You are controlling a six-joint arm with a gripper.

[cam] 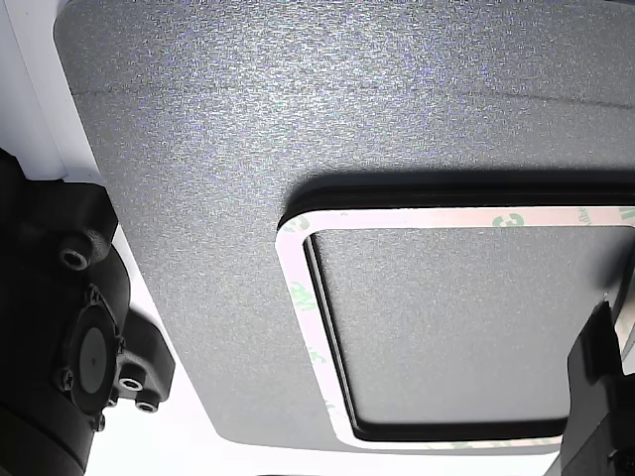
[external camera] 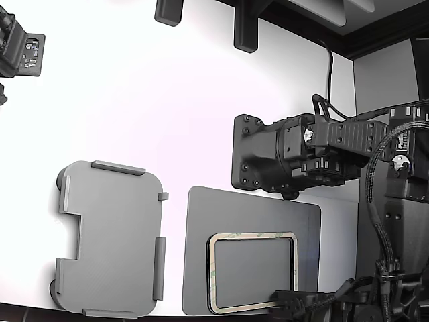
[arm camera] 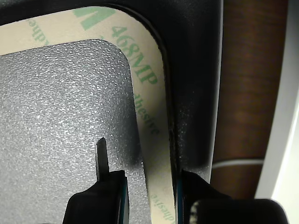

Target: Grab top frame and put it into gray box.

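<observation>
On the dark gray mat (external camera: pixel 251 228), at about 5 o'clock in the exterior view, the top frame (external camera: pixel 253 236) is laid flat, with more frames seemingly stacked under it. The mat is there so the thin tan frames are easy to find and lift. In the wrist view, the gripper (arm camera: pixel 148 189) is seen low over one side of the frame. One finger (arm camera: pixel 110 184) is set inside the open middle and the other outside, so the strip sits between them. A gap is left at the inner side, so the frame is not yet pinched. The gray box (external camera: pixel 110 238) is waiting at 8 o'clock, close beside the mat, with its open face up so the frame can be dropped in.
</observation>
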